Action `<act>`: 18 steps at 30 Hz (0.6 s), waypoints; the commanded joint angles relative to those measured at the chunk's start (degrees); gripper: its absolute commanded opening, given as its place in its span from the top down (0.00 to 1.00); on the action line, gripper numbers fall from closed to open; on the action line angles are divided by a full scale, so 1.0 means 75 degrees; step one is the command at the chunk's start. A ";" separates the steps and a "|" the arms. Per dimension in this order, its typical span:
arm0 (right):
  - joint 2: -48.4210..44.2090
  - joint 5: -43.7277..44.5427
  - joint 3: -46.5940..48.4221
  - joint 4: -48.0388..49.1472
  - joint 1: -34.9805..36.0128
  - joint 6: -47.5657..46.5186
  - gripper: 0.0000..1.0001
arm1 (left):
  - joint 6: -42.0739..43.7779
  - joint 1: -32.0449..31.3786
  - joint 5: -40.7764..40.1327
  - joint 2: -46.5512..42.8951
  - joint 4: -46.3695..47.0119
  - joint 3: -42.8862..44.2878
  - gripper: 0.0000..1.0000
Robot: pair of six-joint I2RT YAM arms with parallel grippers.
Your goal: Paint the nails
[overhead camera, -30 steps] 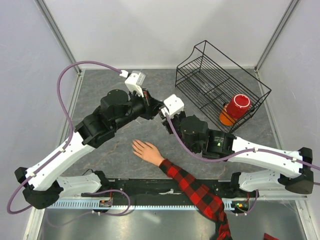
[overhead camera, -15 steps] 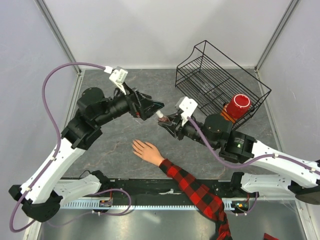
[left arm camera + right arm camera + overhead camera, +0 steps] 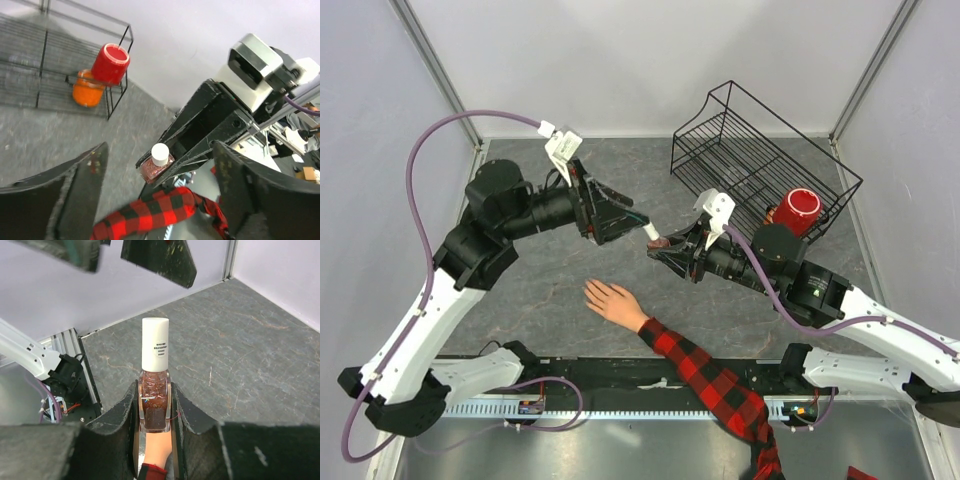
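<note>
right hand point(image 3: 152, 392) clamps bottle point(image 3: 154, 410); nails point(image 3: 588, 290) too tiny to discern.

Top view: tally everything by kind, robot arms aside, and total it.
Nail polish bottle: 1
Wire basket: 1
Red cup: 1
Orange container: 1
Hand in plaid sleeve: 1
Total: 5

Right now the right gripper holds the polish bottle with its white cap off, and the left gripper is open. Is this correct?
No: the white cap is on the polish bottle, as the right wrist view shows. The right gripper does hold the bottle, and the left gripper is open.
</note>
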 commanded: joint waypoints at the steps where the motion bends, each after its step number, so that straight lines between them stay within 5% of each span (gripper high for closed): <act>1: -0.0055 -0.0051 -0.0041 0.0193 -0.0044 0.0018 1.00 | 0.0425 0.0051 -0.0234 0.0607 -0.1717 0.1219 0.24; 18: 0.0226 -0.0062 0.0076 0.0133 -0.0032 -0.0264 1.00 | 0.1504 0.0051 0.1030 0.1451 -0.3151 0.2134 0.44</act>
